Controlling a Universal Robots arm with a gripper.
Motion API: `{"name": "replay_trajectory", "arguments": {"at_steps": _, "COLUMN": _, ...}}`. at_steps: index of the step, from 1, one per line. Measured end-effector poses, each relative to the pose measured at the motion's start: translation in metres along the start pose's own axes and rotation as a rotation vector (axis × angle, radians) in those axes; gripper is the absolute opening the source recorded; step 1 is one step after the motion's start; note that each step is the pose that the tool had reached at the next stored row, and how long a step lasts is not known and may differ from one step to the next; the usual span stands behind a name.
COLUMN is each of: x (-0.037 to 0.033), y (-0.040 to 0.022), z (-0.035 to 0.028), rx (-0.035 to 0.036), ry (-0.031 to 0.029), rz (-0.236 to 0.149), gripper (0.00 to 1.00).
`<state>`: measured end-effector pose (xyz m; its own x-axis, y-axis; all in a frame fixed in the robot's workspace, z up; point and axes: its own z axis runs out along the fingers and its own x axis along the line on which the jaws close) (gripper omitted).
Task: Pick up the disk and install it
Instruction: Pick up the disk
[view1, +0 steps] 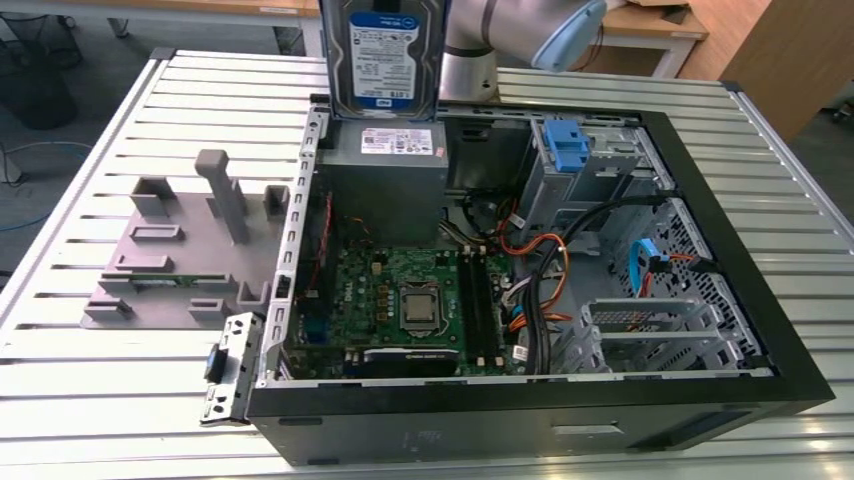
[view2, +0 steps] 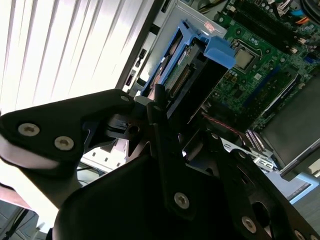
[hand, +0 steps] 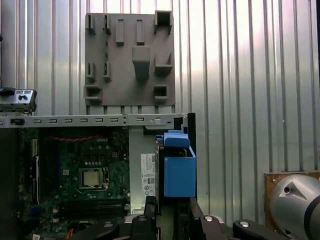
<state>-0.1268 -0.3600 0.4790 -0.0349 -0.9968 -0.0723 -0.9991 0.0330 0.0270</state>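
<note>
First wrist view: the jaws grip the disk (hand: 179, 172) over the open computer case (hand: 75, 120), motherboard (hand: 85, 170) inside.

A ribbed silver metal table (view1: 120, 400) spans the exterior view. Grey floor (view1: 100, 60) shows at ten o'clock, with a black mesh bin (view1: 30, 80) standing on it. A pale wooden desk (view1: 654, 22) sits at one o'clock and a wooden panel (view1: 781, 60) at two. In the second wrist view, bright light glares off the table's slats.
</note>
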Motion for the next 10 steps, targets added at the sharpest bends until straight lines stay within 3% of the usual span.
{"name": "replay_trajectory", "arguments": {"at_steps": 10, "x": 0.0160, "y": -0.0040, "z": -0.0013, "rx": 0.0001, "ry": 0.0000, "rz": 0.002, "gripper": 0.35}}
